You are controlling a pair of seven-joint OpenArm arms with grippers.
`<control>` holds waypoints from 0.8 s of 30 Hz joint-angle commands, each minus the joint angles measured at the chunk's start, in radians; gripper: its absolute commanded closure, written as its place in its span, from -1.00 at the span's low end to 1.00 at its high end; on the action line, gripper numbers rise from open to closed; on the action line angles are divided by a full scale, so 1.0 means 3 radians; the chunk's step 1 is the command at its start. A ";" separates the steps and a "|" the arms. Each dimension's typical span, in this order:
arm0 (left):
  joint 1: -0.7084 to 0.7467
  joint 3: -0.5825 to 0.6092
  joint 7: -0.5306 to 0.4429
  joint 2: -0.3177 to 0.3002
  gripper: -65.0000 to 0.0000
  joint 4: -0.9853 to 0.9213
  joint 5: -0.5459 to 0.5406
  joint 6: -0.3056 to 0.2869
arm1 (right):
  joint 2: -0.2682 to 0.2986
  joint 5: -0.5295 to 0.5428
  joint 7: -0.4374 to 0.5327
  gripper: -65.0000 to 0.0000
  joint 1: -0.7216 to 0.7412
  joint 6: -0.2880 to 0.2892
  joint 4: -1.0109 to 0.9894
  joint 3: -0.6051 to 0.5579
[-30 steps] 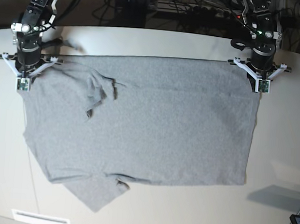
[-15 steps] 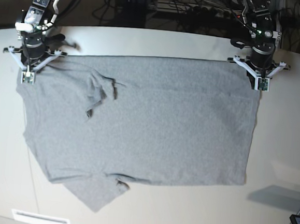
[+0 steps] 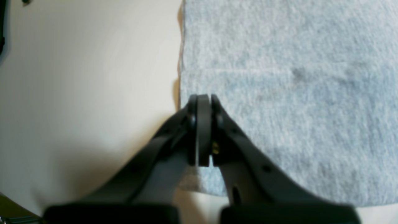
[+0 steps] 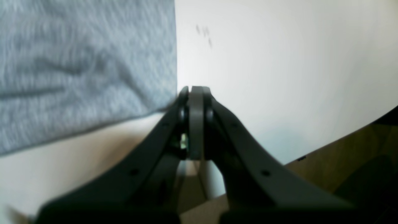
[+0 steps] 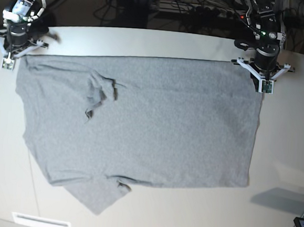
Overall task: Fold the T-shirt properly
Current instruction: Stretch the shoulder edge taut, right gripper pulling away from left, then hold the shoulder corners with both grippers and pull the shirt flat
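The grey T-shirt (image 5: 140,133) lies spread across the desk (image 5: 292,135). The right gripper (image 5: 8,60), jaws shut and empty, has moved outward past the shirt's far corner, above the desk; the left gripper (image 5: 263,83) hovers, shut and empty, near the opposite far corner.

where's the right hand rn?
In the base view the right hand sits at the far left, at the table's back edge, just off the T-shirt's top-left corner. Its wrist view shows it shut beside the cloth's edge.

T-shirt (image 5: 151,124) matt heathered cloth; table (image 5: 287,134) smooth.
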 commanded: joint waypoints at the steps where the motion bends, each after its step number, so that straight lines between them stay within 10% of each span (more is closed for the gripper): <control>1: -0.0008 -0.0014 -0.0069 -0.0024 0.99 0.0048 0.0005 0.0023 | 0.0027 0.0008 0.0045 1.00 0.0025 -0.0006 0.0077 0.0009; 24: 0.0007 -0.0019 -0.0069 -0.0004 0.99 -0.0003 0.0005 0.0023 | 0.0007 0.0013 -0.0145 1.00 -0.0021 0.0004 0.0634 -0.0850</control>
